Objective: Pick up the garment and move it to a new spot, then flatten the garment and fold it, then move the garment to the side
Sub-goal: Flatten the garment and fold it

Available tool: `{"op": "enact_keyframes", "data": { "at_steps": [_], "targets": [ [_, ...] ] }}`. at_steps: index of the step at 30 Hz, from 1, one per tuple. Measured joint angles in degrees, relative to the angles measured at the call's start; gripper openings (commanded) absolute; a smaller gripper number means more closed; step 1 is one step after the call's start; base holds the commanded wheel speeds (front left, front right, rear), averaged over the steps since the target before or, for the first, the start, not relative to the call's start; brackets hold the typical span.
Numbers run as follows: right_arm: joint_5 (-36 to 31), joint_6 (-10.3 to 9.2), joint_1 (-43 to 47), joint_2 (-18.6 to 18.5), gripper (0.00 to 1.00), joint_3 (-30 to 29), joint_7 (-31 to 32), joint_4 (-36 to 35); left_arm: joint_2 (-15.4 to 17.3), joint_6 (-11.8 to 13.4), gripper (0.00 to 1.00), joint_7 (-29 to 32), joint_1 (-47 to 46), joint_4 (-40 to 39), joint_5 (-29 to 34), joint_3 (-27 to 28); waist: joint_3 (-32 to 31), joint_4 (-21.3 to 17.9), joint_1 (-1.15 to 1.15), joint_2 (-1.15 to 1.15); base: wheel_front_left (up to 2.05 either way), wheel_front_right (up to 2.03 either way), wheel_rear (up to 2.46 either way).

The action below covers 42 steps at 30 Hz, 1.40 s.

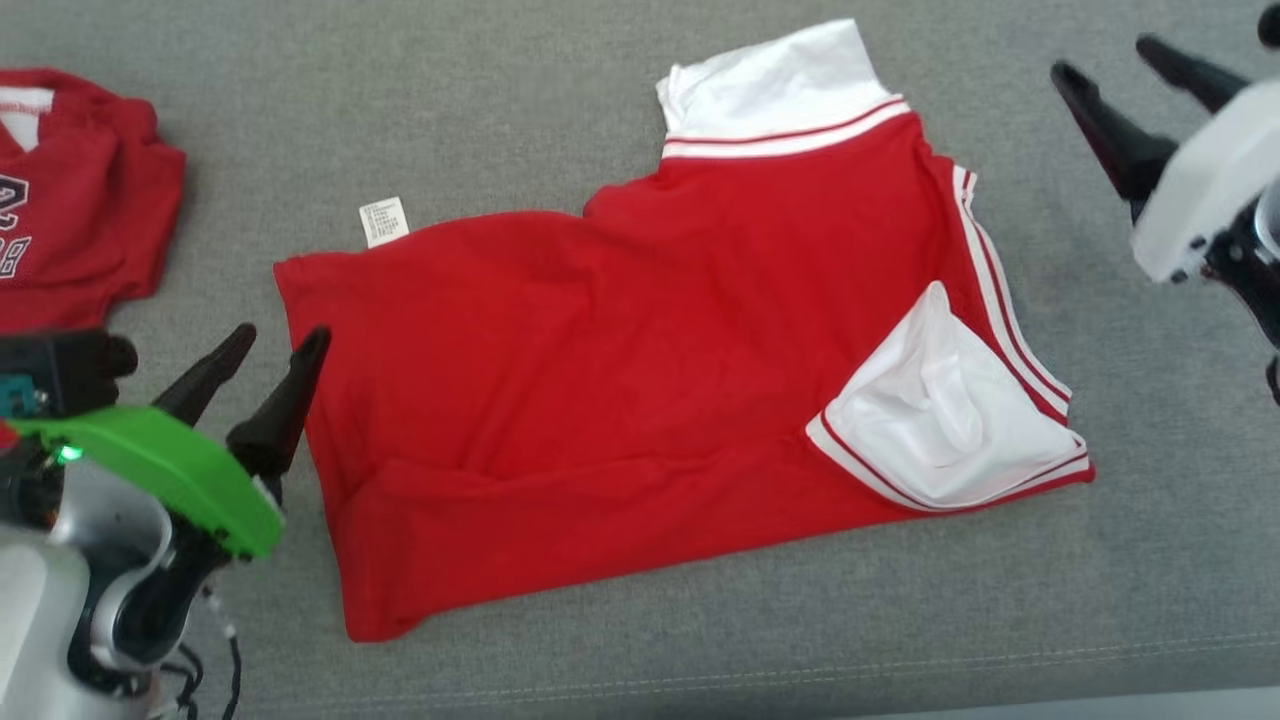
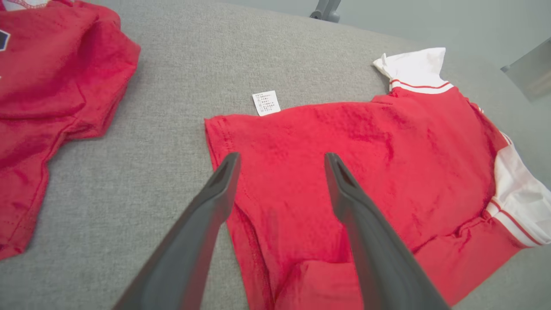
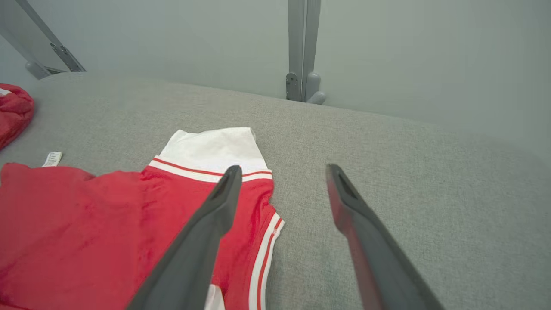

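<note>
Red garment (image 1: 640, 400) with white striped sleeves, spread flat on grey fabric surface (image 1: 500, 100); 2nd red shirt (image 1: 80, 200) well apart at far left. Left gripper (image 1: 282, 333) at hem corner, right gripper (image 1: 1102, 56) off beyond the sleeve end, fingers of both spread apart, gripping nothing.

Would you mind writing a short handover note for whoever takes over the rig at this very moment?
Left gripper: open, holding nothing, at the left edge of the red and white garment.
Right gripper: open, holding nothing, over the grey surface to the garment's right.
Garment: lying mostly flat in the middle of the grey surface, with its near edge folded over and one white sleeve turned onto the body.
A second red garment sits at the far left.
Done: garment placed and spread, and folding looks to have begun.
Left: finish the fold, then move the garment to the side.
</note>
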Motion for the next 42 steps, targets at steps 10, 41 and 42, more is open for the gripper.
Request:
{"op": "enact_keyframes", "data": {
  "at_steps": [10,41,42],
  "targets": [
    [-4.0,-0.02,-18.0,6.8,1.00,8.3,-0.1,18.1,-6.5,-4.6,1.00,2.0,-17.2,19.4,0.3,-5.6,6.8,4.2,0.01,0.00,0.00,0.00,0.00],
    [-4.2,-0.01,-29.6,9.4,0.89,13.8,-6.5,38.7,-5.6,-7.3,1.00,-0.8,-27.1,27.0,-8.3,-15.6,12.5,8.4,0.00,0.00,0.00,0.00,0.00],
    [-4.0,-0.01,-29.7,9.4,0.65,14.0,-6.7,38.9,-5.5,-7.3,1.00,-0.9,-27.2,27.0,-8.9,-15.8,12.5,8.4,0.00,0.00,0.00,0.00,0.00]
  ]
}}
